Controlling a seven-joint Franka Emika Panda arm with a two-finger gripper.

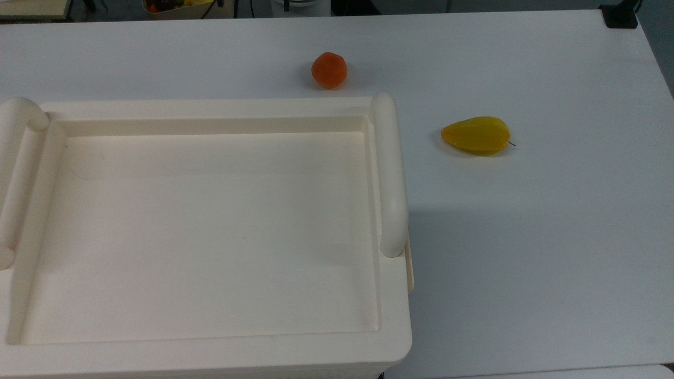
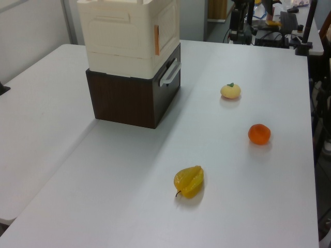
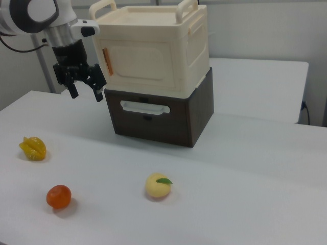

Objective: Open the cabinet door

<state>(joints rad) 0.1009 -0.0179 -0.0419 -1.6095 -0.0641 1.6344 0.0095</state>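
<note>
Cabinet [image 3: 153, 46]: big cream plastic box, stacked on a dark brown drawer unit [image 3: 163, 115], all on the white table [image 3: 245, 168]. Bar handles at both ends of its tray top.

Door [image 3: 138, 57]: the recessed cream panel on the face above the drawer's handle. It sits flush, shut. Orange tab [image 3: 105, 61] on the right view's left edge of the door; same tab [image 2: 156, 40] visible in the left view at the box corner.

Gripper [image 3: 83, 84]: hangs well away from that tabbed corner, not touching. Fingers [image 3: 97, 87] spread wide, nothing between them.

Handling, as judged: thin moulded plastic, light, stiff but with some flex; smooth face, so pads would slip on it. The tab edge looks like the only purchase: hook or pinch there, opposite the presumed hinge. Box likely light too and only resting on the drawer unit, so a hard tug may drag or tip it rather than swing the door.

Loose fruit nearby: starfruit [image 3: 33, 148], orange [image 3: 59, 196], pale peach [image 3: 158, 186], all well apart from the door.
</note>
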